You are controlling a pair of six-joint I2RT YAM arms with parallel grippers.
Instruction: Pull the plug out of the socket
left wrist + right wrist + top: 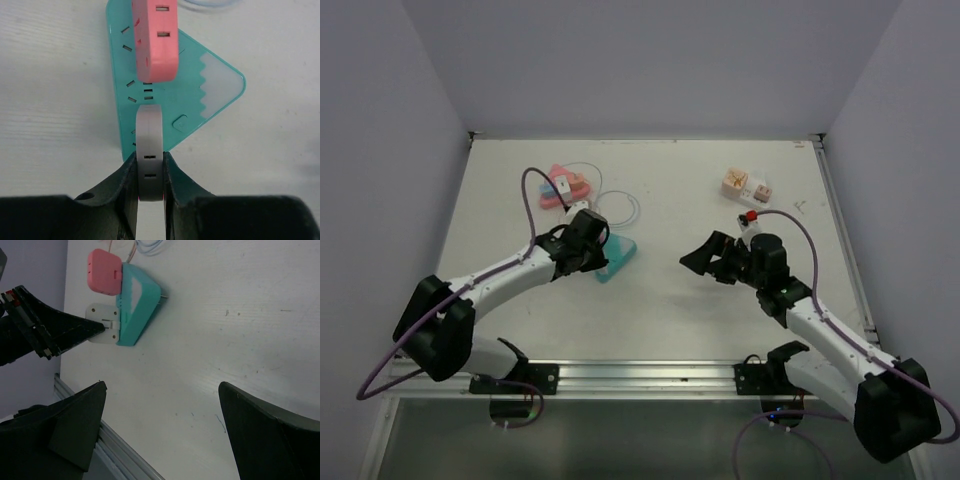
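Observation:
A teal triangular socket [190, 95] is held up off the table; it also shows in the top view [617, 259] and the right wrist view [135, 310]. A white plug [150, 150] and a pink plug [155, 40] sit in it. My left gripper [150, 162] is shut on the white plug, one finger on each side. In the right wrist view the white plug [102, 322] is still seated against the socket. My right gripper [162, 390] is open and empty over bare table, to the right of the socket [705, 257].
A pink socket [565, 187] with a white cable [620, 205] lies at the back left. A small orange-and-white adapter [745, 183] lies at the back right. A metal rail [640, 375] runs along the near table edge.

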